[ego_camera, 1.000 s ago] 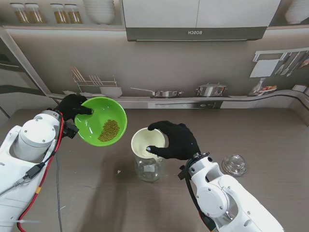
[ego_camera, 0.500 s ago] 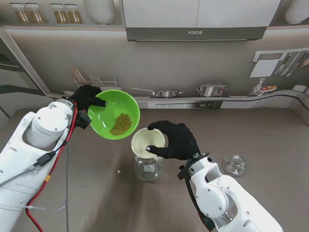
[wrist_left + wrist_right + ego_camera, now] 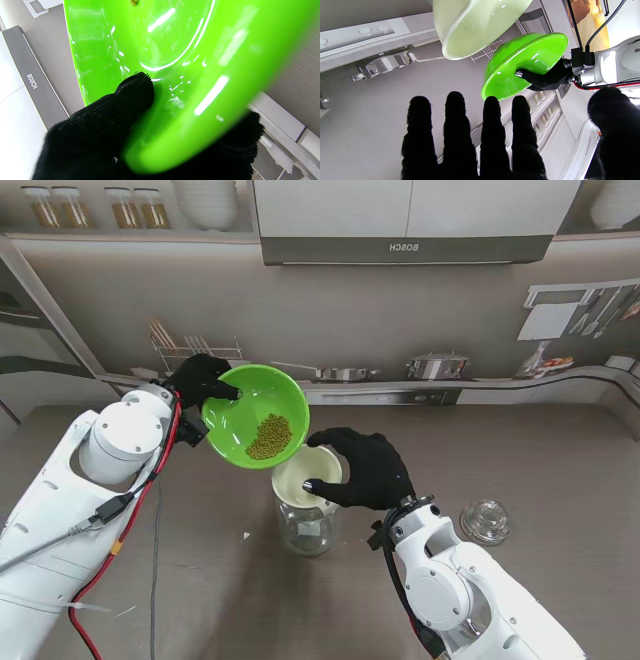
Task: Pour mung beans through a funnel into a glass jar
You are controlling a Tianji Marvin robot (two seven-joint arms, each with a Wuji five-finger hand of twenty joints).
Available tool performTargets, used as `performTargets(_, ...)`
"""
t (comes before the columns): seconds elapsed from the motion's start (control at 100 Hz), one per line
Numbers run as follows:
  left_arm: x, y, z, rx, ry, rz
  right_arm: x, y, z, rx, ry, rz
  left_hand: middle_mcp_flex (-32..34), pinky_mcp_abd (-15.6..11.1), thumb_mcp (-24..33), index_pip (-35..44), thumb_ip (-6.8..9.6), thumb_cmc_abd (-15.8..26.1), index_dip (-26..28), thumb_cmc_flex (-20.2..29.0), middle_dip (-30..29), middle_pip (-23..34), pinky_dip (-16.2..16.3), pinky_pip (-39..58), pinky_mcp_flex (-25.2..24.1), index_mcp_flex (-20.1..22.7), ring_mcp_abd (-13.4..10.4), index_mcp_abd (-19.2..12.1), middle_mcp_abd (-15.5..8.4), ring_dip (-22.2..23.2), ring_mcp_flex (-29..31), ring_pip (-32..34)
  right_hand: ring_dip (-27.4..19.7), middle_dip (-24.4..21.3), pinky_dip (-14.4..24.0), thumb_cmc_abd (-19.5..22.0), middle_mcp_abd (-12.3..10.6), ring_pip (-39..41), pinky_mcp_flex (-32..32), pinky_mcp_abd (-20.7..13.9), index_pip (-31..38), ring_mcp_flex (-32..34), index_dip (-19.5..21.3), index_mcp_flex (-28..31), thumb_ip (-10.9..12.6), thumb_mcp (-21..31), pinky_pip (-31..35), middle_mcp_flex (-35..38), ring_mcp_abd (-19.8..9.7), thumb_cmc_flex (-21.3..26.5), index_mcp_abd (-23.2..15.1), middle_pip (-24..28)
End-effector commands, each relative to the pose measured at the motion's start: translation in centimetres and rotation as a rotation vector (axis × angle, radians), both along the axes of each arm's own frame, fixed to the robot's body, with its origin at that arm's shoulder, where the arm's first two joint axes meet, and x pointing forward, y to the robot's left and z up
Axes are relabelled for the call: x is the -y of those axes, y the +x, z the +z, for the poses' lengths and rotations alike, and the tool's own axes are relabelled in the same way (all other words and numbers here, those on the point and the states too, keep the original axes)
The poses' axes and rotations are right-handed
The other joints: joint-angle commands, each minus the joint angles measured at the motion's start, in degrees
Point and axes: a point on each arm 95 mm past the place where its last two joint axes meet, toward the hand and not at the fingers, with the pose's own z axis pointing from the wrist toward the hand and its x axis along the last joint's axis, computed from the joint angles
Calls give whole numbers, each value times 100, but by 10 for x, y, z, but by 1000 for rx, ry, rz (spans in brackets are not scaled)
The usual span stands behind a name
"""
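Observation:
My left hand (image 3: 205,380) is shut on the rim of a bright green bowl (image 3: 256,417), thumb inside (image 3: 135,92). The bowl is lifted and tilted toward a cream funnel (image 3: 305,477) that sits in a glass jar (image 3: 307,525). Mung beans (image 3: 270,437) lie heaped at the bowl's low side, just above the funnel's far rim. My right hand (image 3: 365,470) sits at the funnel's right rim. Its fingers (image 3: 490,130) are straight and spread with nothing between them. The right wrist view shows the funnel (image 3: 475,27) beyond them and the bowl (image 3: 525,65) from the side.
A glass jar lid (image 3: 486,520) lies on the table to the right of my right arm. The back edge of the table meets a printed kitchen backdrop. Red cables hang along my left arm (image 3: 120,442).
My left arm has carried the bowl rightward, from left of the jar to the funnel's far rim, tilting it further. The beans stayed heaped at the low side. The right hand stayed put.

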Motion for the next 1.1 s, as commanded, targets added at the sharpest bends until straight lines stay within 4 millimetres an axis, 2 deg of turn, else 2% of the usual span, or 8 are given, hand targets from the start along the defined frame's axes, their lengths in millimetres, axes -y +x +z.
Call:
performTargets(0.0,12,-1,3,6,-12,-39,-2,-1,-2,-8,-1,1,289,-137,473,394,231,181,107,683,-19,70,73,151,319,461,0,-437,221,39,133,255,-111,-90,-99,105,-119,-26,-57,-161,-57,-38,-71,-224,163,134,-76,-122,-154,-201,-60,0)
performTargets(0.56,44,-1,3,74,2,-85,-2,0,-1,6,7,-9,291,-151,481,397,224,174,94,670,-22,89,62,170,322,453,0,-425,219,35,132,284,-117,-101,-139,112,-114,-25,-61,-172,-3,-42,-73,-325,156,153,-57,-137,-155,-228,-10,20)
performTargets(1.09,60,-1,-4,151,28,-107,-1,0,-1,16,5,-17,287,-123,471,392,223,176,82,668,-19,102,40,163,319,459,23,-405,230,24,133,283,-120,-112,-166,115,-120,-18,-66,-167,0,-29,-98,-410,156,174,-35,-160,-156,-229,4,22)
